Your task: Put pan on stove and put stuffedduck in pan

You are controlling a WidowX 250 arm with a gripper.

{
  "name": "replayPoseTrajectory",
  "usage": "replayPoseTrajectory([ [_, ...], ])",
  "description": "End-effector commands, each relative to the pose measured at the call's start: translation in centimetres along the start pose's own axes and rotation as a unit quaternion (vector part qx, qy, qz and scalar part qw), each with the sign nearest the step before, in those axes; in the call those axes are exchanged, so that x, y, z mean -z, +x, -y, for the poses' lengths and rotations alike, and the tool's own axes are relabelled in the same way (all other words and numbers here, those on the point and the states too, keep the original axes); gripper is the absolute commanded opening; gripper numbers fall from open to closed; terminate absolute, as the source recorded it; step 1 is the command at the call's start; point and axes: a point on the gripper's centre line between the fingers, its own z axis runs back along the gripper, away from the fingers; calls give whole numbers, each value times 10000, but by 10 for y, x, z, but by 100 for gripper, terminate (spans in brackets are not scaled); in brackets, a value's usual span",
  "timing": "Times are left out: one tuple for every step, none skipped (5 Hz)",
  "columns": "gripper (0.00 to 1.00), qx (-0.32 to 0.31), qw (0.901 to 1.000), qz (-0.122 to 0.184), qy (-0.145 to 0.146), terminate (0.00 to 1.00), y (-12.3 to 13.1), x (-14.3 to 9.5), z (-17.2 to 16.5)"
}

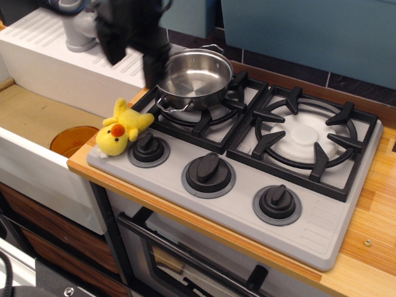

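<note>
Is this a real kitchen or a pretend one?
Probably a pretend play kitchen: a light grey toy stove with black knobs, a white sink with a faucet beside it, and a small steel pan on the burner.

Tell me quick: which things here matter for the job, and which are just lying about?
For the job:
pan, empty, on the stove's left burner
stuffedduck, at the stove's left corner
gripper, blurred, left of the pan

Just there:
faucet
sink
orange disc in the sink
three knobs
</note>
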Motion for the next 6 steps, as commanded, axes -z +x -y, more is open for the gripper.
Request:
replayPoseTrajectory([
  [100, -142, 9984, 504, 205, 0, -28, 7, -8],
  [100, -233, 9982, 497, 225, 0, -36, 11, -4],
  [100, -303, 9979, 529, 224, 0, -39, 16, 4],
  [100, -290, 9980, 522, 214, 0, -39, 23, 5],
  [100, -257, 9978, 595, 155, 0, -35, 38, 8],
  [100, -259, 9980, 573, 115, 0, -34, 45, 8],
])
